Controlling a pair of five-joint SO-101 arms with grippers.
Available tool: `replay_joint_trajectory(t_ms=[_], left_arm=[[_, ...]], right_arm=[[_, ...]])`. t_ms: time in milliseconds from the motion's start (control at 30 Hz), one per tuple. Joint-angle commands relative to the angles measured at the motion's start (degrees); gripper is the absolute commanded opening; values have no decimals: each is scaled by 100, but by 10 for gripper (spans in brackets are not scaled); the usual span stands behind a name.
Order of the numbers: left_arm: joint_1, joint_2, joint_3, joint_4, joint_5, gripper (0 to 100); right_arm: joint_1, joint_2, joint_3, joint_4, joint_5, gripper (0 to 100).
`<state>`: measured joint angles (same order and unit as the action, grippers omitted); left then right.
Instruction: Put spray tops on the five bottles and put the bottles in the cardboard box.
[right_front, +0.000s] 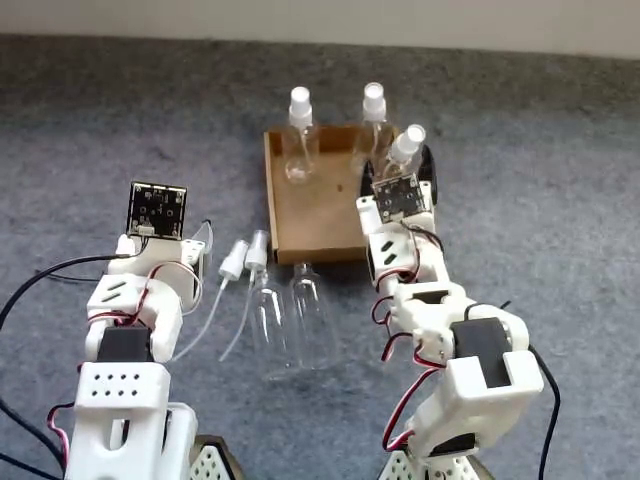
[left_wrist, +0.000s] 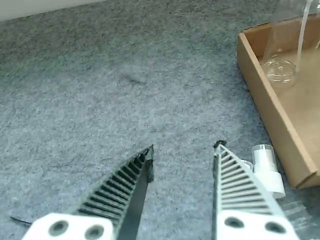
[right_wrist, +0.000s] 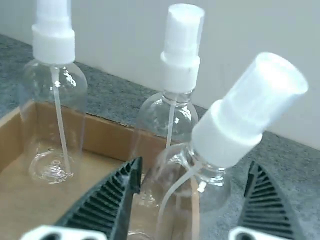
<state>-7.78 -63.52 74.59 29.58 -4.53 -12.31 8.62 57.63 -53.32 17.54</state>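
Okay, the right gripper (right_wrist: 194, 164) has its jaws spread on either side of a tilted bottle (right_wrist: 235, 125) with a spray top on, and we see gaps on both sides, so no pinch. That bottle leans at the right edge of the cardboard box (right_front: 310, 215); we cannot tell if its base sits inside. Two more capped bottles (right_wrist: 52, 100) (right_wrist: 172, 115) stand upright in the box along its far side. The left gripper (left_wrist: 184, 147) is also spread, holding nothing, over the grey table (right_front: 120, 120), with a loose spray top (left_wrist: 267, 167) just beside one finger. Two uncapped bottles (right_front: 268, 320) (right_front: 312, 320) lie side by side between the arms, just in front of the box, near two loose spray tops (right_front: 232, 262) (right_front: 256, 250).
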Motion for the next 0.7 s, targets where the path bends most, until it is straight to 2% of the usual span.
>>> replay_joint_trajectory(t_ms=[0, 267, 400, 667], left_arm=[[31, -40, -22, -132, -35, 188], [31, -40, -22, -132, -35, 188], [31, -40, -22, -132, -35, 188], [31, -40, -22, -132, -35, 188]], right_arm=[[57, -75, -303, -92, 132, 264], [84, -75, -312, -84, 167, 264], [66, -75, -312, 75, 598, 264], [75, -75, -321, 303, 589, 264]])
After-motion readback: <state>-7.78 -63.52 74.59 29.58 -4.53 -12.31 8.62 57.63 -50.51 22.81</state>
